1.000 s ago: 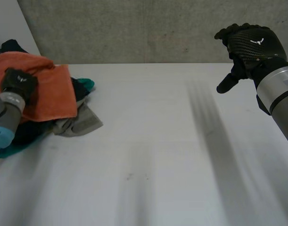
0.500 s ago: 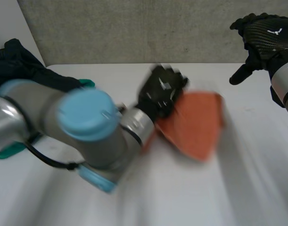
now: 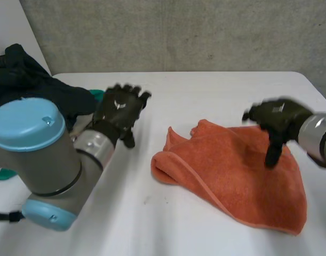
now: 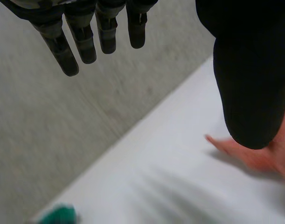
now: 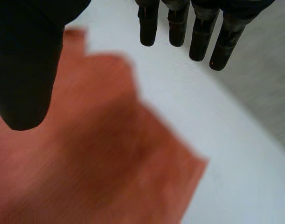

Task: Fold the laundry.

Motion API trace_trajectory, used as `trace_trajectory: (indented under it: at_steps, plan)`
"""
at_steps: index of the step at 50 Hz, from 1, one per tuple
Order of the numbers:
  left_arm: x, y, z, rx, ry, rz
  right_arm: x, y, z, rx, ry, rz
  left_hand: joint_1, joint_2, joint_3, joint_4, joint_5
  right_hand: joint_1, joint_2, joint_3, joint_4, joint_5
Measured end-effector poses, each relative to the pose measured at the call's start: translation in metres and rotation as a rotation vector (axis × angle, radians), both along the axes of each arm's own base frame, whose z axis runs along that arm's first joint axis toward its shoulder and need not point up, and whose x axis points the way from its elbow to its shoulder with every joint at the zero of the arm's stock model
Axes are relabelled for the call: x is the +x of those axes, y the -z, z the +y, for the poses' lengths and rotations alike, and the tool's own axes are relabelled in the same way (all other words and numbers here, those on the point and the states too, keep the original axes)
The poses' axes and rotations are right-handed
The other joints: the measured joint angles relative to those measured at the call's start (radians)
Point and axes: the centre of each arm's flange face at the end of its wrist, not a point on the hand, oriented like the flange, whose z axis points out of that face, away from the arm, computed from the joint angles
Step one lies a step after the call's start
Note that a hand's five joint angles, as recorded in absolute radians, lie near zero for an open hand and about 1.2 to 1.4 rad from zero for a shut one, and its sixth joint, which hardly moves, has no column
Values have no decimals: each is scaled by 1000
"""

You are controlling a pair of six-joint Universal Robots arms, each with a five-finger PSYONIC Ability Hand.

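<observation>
One orange towel [image 3: 232,176] lay rumpled on the white desk [image 3: 205,90], right of the middle. Its edge toward the left arm was rolled over on itself, and there were a couple of bumps along the far side. The right hand [image 3: 275,120] was over the far right part of the towel, fingers straight and thumb pointing down at the cloth, gripping nothing. I honestly couldn't tell whether the thumb was touching the fabric or just above it. The left hand [image 3: 119,112] was up in the air between the towel and the pile of dark clothes [image 3: 29,80] at the far left corner, fingers spread and empty. A teal piece [image 3: 97,95] poked out from under that pile. My read was that the step in hand was getting this one towel flat before any folding, so the task was barely started, with the rest of the heap waiting. To do it well, I'd have had the right hand press down on its side of the towel as an anchor. The left hand could then come over to the rolled edge, pinch only the top layer and draw it outward until the roll opened. Terry cloth drags on a desk, so a low, slow pull beats a yank. It's also worth finding two real corners before folding, otherwise the halves won't line up.
</observation>
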Motion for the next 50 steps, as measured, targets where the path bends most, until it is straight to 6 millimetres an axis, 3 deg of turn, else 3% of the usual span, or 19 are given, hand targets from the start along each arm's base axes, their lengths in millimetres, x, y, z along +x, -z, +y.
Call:
trace_trajectory:
  at_steps: [4,6,7,12,15,17,19,21,27,30,40,42,47,50]
  plan:
    - [-1,26,2,99,62,-21,-1,26,6,103,-13,44,72,46,50,58,39,3,2,3,3,4]
    - [-1,26,2,99,62,-21,-1,26,6,103,-13,44,72,46,50,58,39,3,2,3,3,4]
    - [-10,48,2,166,147,-36,-2,49,9,135,-3,36,101,78,82,93,79,3,2,20,3,4]
    - [-23,69,0,213,226,-49,-4,77,15,132,5,13,145,119,123,133,119,3,2,23,3,4]
    - [-30,78,-3,223,249,-52,-6,97,23,111,2,-8,287,247,250,258,245,3,2,23,3,4]
    - [-35,82,-6,223,258,-52,-6,104,28,87,-1,-21,531,471,474,483,464,3,2,23,3,4]
    - [-38,84,-7,221,262,-52,-6,107,30,73,-3,-29,626,567,570,577,556,3,2,23,3,4]
    - [-44,88,-8,215,268,-54,-7,109,33,43,-6,-42,845,811,813,823,798,3,2,23,3,4]
    - [-51,90,-11,202,264,-58,-8,104,34,7,2,-49,907,965,967,984,933,0,-1,21,0,0]
    - [-52,86,-11,192,250,-57,-8,101,34,3,7,-48,907,966,967,984,933,0,-1,21,0,0]
    - [-35,17,-1,100,162,-1,-7,103,28,38,26,-77,907,968,970,984,933,68,70,80,64,65]
    - [-28,-1,7,87,154,19,-5,110,21,51,32,-87,910,969,970,984,933,359,462,447,431,415]
    - [-18,-26,23,76,153,68,-1,116,4,41,46,-97,920,970,971,984,933,712,916,914,901,874]
    - [-15,-35,29,69,154,93,0,113,-4,19,50,-102,920,970,971,984,933,757,954,965,952,915]
